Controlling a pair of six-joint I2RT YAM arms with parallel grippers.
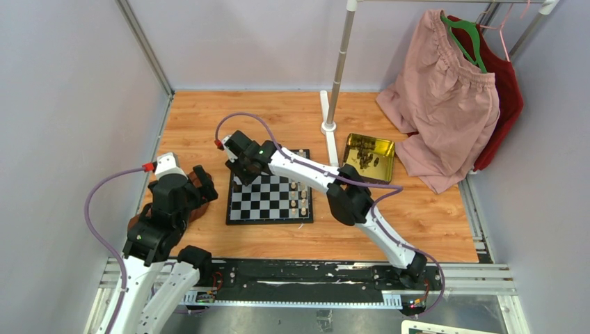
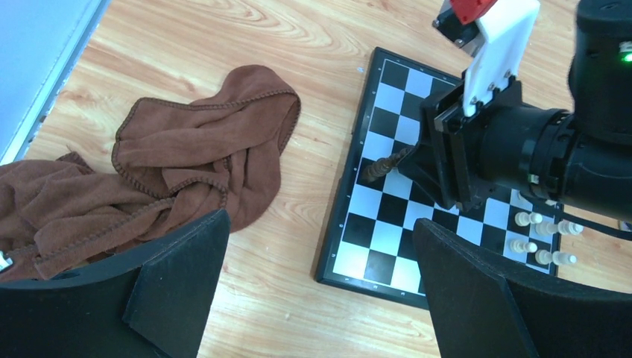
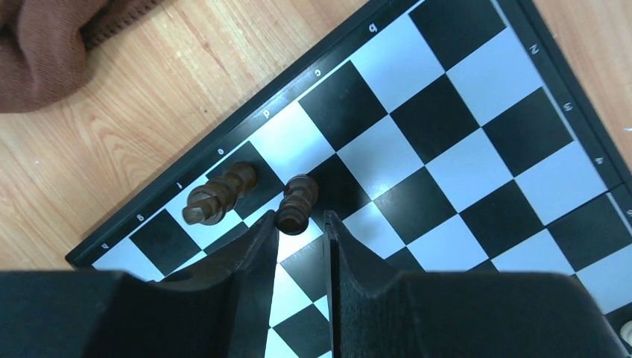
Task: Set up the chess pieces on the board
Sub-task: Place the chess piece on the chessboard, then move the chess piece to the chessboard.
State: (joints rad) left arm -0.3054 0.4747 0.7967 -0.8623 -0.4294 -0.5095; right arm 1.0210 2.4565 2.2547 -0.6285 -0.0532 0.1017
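The board [image 1: 268,202] lies in the middle of the table and also shows in the left wrist view [image 2: 380,216] and the right wrist view [image 3: 447,149]. My right gripper [image 3: 299,218] is low over the board's far left corner [image 1: 240,170]. Its jaws stand narrowly apart round the head of a dark piece [image 3: 296,203] that stands upright on the board. A second dark piece [image 3: 220,195] stands beside it near the rim. Several white pieces [image 1: 298,195] stand along the right side. My left gripper [image 2: 320,246] is wide open and empty, left of the board.
A brown cloth [image 2: 201,164] lies crumpled left of the board, under my left arm. A gold tray [image 1: 371,157] holding dark pieces sits to the back right. A clothes rack pole [image 1: 337,69] and hanging pink garment [image 1: 445,97] stand behind it.
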